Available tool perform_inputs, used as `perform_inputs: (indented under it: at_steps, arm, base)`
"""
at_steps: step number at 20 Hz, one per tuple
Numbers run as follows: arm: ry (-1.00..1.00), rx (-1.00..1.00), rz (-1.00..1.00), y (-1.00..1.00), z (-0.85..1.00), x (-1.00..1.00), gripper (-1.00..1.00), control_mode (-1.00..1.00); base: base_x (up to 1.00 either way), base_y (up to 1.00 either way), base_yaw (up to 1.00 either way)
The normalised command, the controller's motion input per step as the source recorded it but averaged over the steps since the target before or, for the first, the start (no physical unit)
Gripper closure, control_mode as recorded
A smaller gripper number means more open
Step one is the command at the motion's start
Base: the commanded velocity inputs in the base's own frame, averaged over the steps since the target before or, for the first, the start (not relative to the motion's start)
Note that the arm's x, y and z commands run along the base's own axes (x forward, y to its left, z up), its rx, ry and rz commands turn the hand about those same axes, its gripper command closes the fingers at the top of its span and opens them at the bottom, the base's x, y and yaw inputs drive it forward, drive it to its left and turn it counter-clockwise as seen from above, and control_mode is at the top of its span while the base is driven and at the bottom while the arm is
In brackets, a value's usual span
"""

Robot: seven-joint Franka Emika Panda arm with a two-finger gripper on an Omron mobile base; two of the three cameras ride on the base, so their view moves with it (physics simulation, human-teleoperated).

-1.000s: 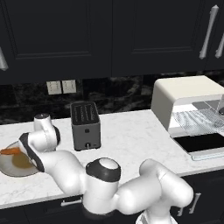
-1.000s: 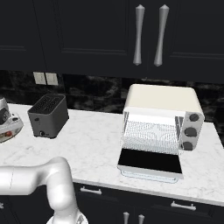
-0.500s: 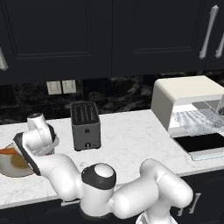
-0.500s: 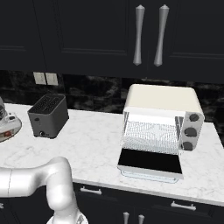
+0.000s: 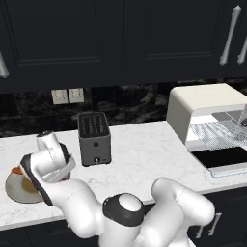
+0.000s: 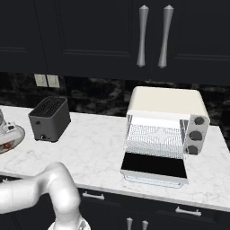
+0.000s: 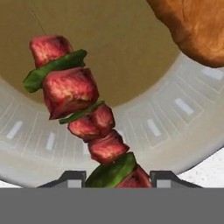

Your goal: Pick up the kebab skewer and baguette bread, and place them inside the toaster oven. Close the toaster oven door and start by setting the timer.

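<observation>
The gripper (image 7: pixel 117 175) is pinched on the skewer (image 7: pixel 83 116), which lies over the plate (image 7: pixel 175 127). The baguette (image 7: pixel 197 26) rests on the plate just beside it. The toaster (image 5: pixel 94 138) stands between the plate and the toaster oven (image 6: pixel 167 130), whose door (image 6: pixel 154 165) is folded down.

The white arm (image 5: pixel 144 217) rises from the lower right and bends left, so that its claw (image 5: pixel 46 181) points down over a round plate (image 5: pixel 19 190) on the white marble worktop (image 5: pixel 140 159); the fingertips are hidden by the hand. A patch of orange-red shows at the plate's far edge, just left of the claw. The dark-grey slot toaster (image 5: pixel 94 139) stands behind and right of the claw. Far to its right sits the toaster oven (image 5: pixel 207 113), its toaster oven door (image 5: pixel 226 158) folded down flat.
</observation>
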Motion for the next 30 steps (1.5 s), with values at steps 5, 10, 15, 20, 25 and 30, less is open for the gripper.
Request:
perform_inputs:
  at_steps: [5,10,15,20,25,30]
  arm:
    - [0.00,-0.01,0.00,-0.99,-0.03,-0.40,1.00,-1.00]
    - [0.00,0.01,0.00,-0.56,0.59,-0.28,1.00,-1.00]
    - [-0.02,0.07,0.00,-0.64,0.99,-0.60,1.00,-1.00]
    - [-0.08,0.01,0.00,-0.99,0.25,-0.99,1.00,-1.00]
    - [-0.10,0.06,-0.02,-1.00,0.46,-0.51,1.00,-1.00]
    - [-0.02,0.13,-0.09,-1.00,0.98,-0.01,1.00,-1.00]
  base:
    - [0.00,0.00,0.00]
    - [0.00,0.00,0.00]
    - [0.00,0.00,0.00]
    - [0.00,0.00,0.00]
    - [0.00,0.00,0.00]
    - [0.00,0.00,0.00]
